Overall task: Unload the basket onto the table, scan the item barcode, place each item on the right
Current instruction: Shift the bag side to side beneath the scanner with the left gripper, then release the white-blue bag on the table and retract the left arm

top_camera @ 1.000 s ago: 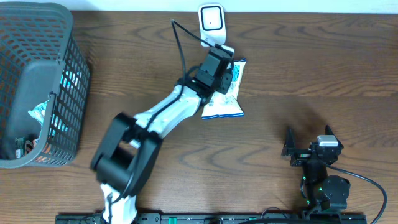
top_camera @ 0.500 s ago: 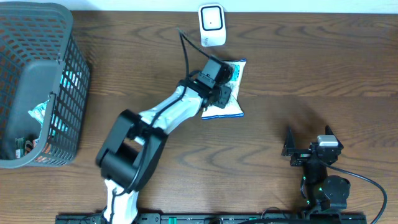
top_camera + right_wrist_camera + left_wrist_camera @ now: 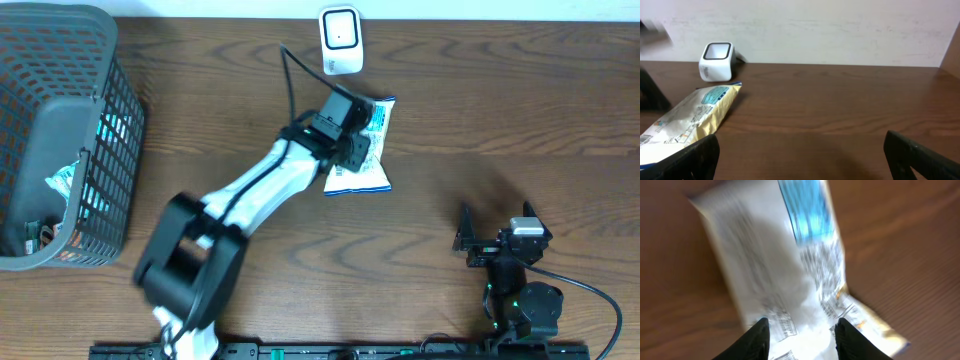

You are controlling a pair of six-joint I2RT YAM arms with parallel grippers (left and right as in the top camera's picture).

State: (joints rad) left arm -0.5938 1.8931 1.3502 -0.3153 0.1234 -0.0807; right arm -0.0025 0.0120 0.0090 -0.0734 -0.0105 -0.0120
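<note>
The item is a white and blue snack packet (image 3: 368, 165) lying just below the white barcode scanner (image 3: 341, 40) at the table's far edge. My left gripper (image 3: 343, 125) sits over the packet's upper left part. In the left wrist view its two dark fingers straddle the blurred packet (image 3: 790, 265), and the left gripper (image 3: 801, 323) looks open. My right gripper (image 3: 497, 216) rests near the front right, wide open with nothing between its fingers. The right wrist view shows the right gripper (image 3: 800, 139), the packet (image 3: 690, 117) at far left and the scanner (image 3: 716, 61) behind.
A dark mesh basket (image 3: 112, 150) holding more packets stands at the left edge. A black cable (image 3: 291, 85) runs along the left arm. A pale wall (image 3: 840, 25) closes the table's far side.
My left gripper has barely moved and stays over the packet. The packet has barely shifted. The right arm has stayed still.
</note>
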